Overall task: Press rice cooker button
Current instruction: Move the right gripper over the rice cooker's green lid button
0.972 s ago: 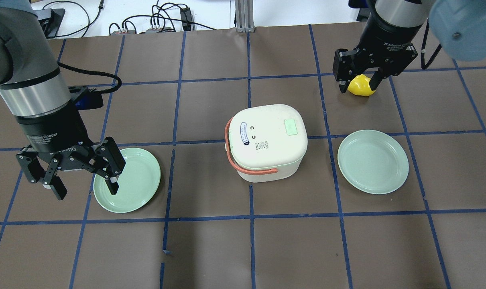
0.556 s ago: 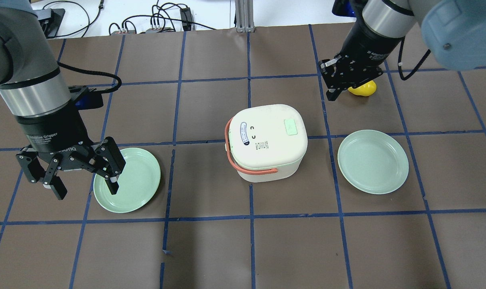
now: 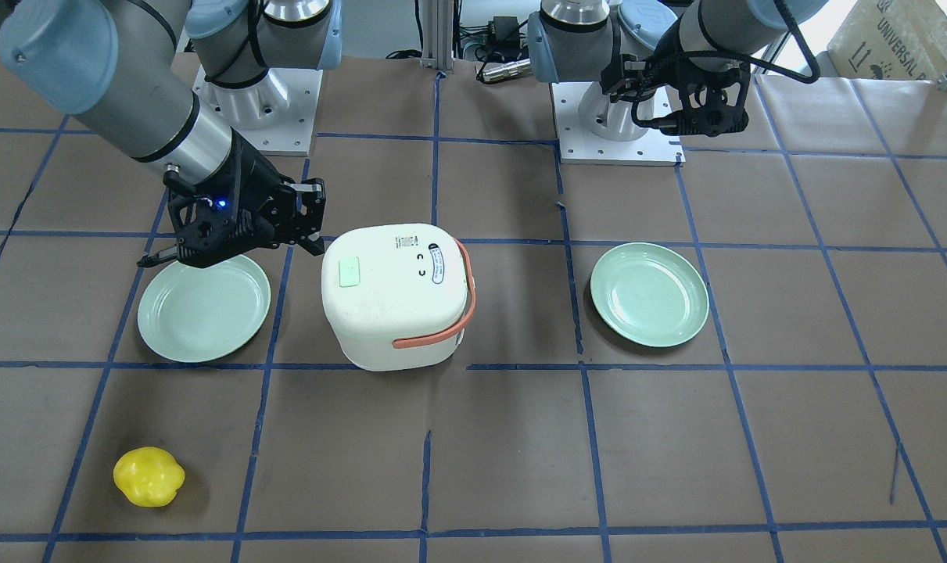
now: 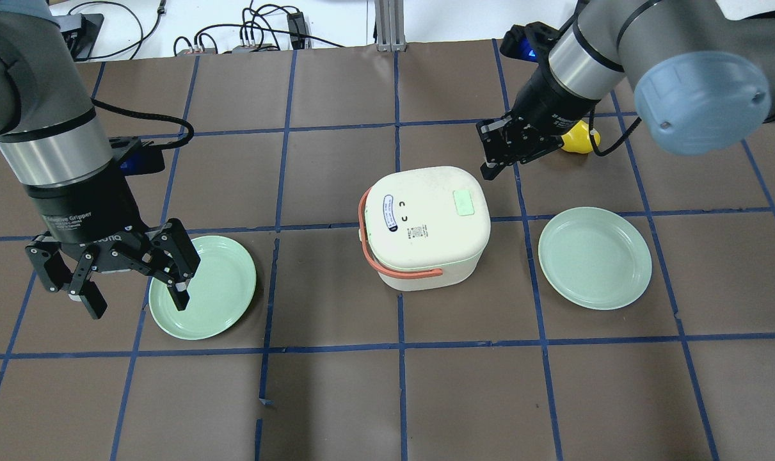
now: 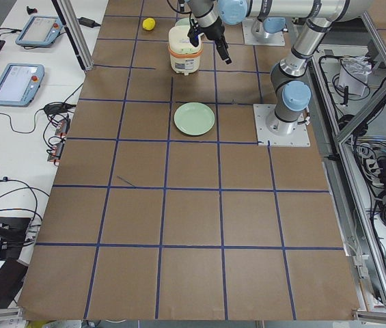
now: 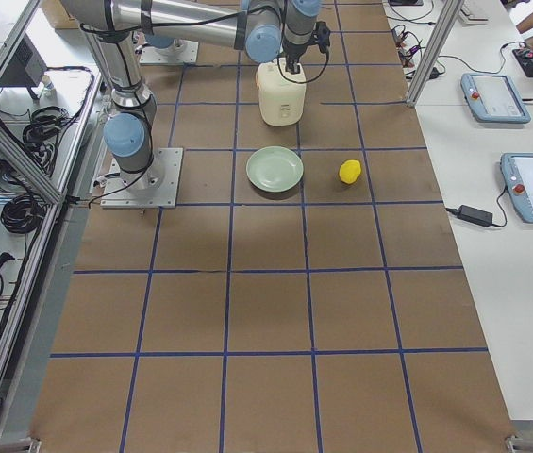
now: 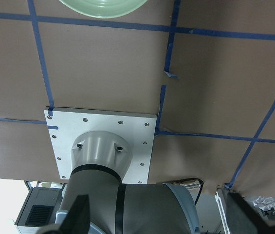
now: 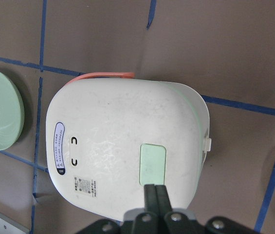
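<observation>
Just beneath and ahead of the right hand (image 4: 491,168), on the brown paper-covered table (image 4: 336,397) with blue tape lines, stands the cream-white rounded-cube rice cooker with an orange strap handle (image 4: 425,224), its lid closed. The right hand's two fingers are pressed together into one narrow tip and hold nothing. In the overhead view that tip hangs by the cooker's far corner. In the right wrist view it points at the near edge of the pale green rectangular button (image 8: 153,164) on the lid — close, though I cannot tell whether it touches.

Behind this hand's wrist lies a lumpy yellow toy fruit (image 4: 579,139), and off to one side of it is a round pale green plate (image 4: 595,257). The left hand (image 4: 137,306) hangs well apart from the cooker, fingers spread wide and empty, with one fingertip over a second pale green plate (image 4: 214,288).

The step in hand seems to be the approach to the button — the press itself looks not yet made. The next move likely calls for bringing the closed tip squarely over the green patch, then pushing straight down, gently enough that the cooker does not slide.
</observation>
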Motion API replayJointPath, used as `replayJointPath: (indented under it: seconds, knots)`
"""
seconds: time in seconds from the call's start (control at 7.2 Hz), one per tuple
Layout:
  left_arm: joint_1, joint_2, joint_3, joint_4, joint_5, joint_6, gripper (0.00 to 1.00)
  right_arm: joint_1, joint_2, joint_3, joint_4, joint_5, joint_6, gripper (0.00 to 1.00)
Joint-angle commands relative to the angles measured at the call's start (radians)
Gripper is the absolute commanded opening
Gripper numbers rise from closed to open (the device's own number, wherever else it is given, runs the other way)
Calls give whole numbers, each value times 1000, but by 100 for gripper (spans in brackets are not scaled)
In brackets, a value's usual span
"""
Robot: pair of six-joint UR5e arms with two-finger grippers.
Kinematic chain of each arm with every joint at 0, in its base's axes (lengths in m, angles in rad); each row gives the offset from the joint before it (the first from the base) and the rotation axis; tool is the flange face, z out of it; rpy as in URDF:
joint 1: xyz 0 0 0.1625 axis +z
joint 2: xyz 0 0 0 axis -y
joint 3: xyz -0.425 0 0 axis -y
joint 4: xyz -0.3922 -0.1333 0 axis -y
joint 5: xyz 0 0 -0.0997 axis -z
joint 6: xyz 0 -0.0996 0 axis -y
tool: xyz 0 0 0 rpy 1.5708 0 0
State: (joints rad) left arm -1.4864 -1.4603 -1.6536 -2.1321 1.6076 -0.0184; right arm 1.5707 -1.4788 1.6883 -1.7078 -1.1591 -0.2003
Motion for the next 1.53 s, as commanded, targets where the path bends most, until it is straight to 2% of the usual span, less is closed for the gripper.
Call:
replayJointPath:
  seconds: [0.0, 0.42, 1.39]
  knots:
    - [0, 0, 0, 0, 0, 0, 100, 0, 20, 27, -36, 27, -2, 7]
    - [0, 0, 0, 0, 0, 0, 100, 21, 23, 65, -90, 29, -1, 7]
    - [0, 0, 0, 1, 0, 0, 100, 25, 23, 97, -93, 52, -5, 8]
